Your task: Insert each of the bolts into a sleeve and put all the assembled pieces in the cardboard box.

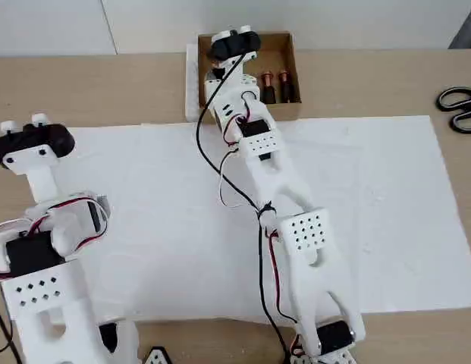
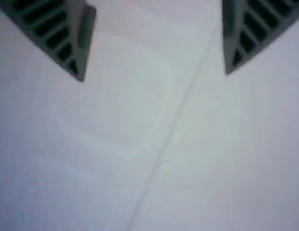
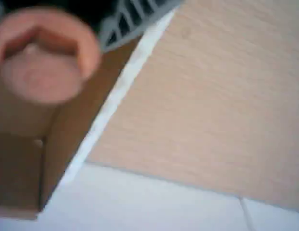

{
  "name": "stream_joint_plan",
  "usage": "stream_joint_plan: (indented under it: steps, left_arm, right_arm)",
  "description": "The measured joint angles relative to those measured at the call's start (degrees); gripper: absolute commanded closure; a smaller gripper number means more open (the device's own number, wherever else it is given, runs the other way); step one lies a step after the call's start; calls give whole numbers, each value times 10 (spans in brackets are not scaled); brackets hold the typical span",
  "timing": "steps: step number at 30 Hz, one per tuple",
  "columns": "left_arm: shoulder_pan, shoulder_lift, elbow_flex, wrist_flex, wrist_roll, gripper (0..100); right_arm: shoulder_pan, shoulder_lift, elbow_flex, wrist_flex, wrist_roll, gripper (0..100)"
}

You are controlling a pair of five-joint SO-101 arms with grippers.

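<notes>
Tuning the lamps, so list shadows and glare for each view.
High view: even light, faint shadow by the right arm on the white sheet, no glare. Left wrist view: the open left pincer looks dark against that sheet. Right wrist view: copper piece and table lit, box wall shaded.

The high view looked down over the whole table (image 1: 372,83); the left wrist view faced the white sheet (image 2: 149,168) from very near; the right wrist view sat close beside the cardboard box (image 3: 72,139); the high view shared both.
</notes>
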Motion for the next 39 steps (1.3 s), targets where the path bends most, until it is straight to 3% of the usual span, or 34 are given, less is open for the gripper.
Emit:
stream_joint_plan:
  steps: [21,27,39]
  left_arm:
    - [0,0,0,0,0,822]
    - [0,0,0,0,0,822]
    - [0,0,0,0,-1,822]
  right_arm:
    - [-1,0,-1,27,0,886]
    - [-1,0,-6,27,0,802]
    - [-5,-1,-25,27,0,800]
